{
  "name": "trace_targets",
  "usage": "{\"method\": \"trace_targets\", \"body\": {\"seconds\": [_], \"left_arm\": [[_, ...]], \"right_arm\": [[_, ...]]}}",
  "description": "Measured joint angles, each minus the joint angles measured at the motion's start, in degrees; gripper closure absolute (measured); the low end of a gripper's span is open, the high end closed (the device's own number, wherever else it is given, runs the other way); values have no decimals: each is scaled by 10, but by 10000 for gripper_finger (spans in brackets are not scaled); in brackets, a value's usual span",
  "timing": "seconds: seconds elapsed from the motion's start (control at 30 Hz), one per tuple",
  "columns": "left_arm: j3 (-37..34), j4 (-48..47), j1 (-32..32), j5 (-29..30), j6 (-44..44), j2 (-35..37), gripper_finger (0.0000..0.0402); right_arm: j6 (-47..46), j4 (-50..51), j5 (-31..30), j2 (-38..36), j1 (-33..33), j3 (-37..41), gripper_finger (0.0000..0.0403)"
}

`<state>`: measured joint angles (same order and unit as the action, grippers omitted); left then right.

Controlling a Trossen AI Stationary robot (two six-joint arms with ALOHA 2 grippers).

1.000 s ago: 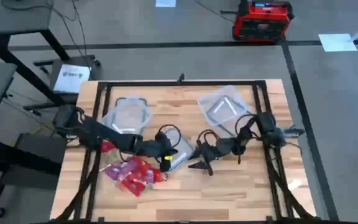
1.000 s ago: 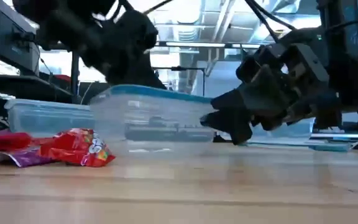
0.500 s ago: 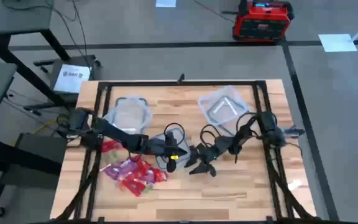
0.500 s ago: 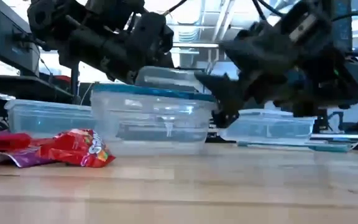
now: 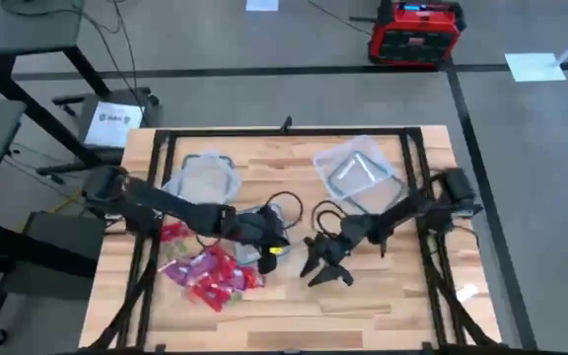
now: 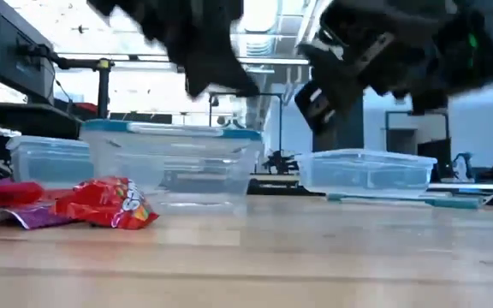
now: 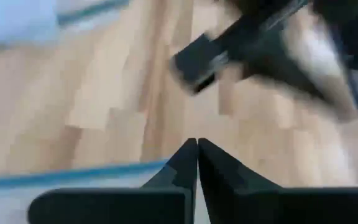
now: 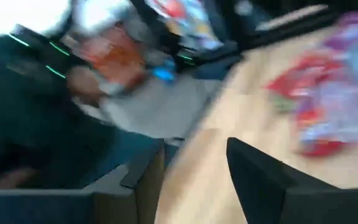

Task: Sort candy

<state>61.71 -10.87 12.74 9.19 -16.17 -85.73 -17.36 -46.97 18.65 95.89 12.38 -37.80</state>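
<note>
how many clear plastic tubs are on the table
3. One tub sits at the far left, one at the far right, and a third stands mid-table by the candy, largely hidden under the left arm from above.

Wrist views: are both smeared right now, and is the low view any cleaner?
Both wrist views are motion-blurred; in the left one only the shut left hand reads sharp, in the right the candy is a red smear. In the low view the arms are blurred, but the candy and front container stay crisp.

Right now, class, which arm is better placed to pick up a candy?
Probably left: its pincer, though shut, sits beside the candy. The right pincer is open but farther across the table.
</note>
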Motion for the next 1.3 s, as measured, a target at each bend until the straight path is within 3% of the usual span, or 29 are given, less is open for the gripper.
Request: {"method": "trace_targets", "body": {"seconds": [0.13,0.27,0.43,0.6,0.77,0.9,1.03,1.2,1.3], "left_arm": [[23,-171,28,65,-19,61,402],[-30,-246,53,112,-87,108,402],[-151,-150,57,116,-145,141,402],[-234,-101,58,97,-212,139,402],[-248,5,68,69,-250,124,402],[-248,181,72,55,-204,112,402],[-247,291,70,59,-132,116,402],[-242,280,67,61,-77,147,402],[-242,201,51,83,-57,149,402]], "right_arm": [[112,206,-156,-39,0,-81,262],[127,265,-199,3,-14,-156,273],[127,310,-199,79,-28,-205,284],[141,405,-199,98,-45,-223,285],[202,488,-197,62,-83,-223,285],[232,519,-204,12,-124,-218,285],[211,554,-206,-58,-155,-221,284],[120,638,-204,-152,-129,-216,284],[99,568,-204,-182,-76,-177,284]]}}
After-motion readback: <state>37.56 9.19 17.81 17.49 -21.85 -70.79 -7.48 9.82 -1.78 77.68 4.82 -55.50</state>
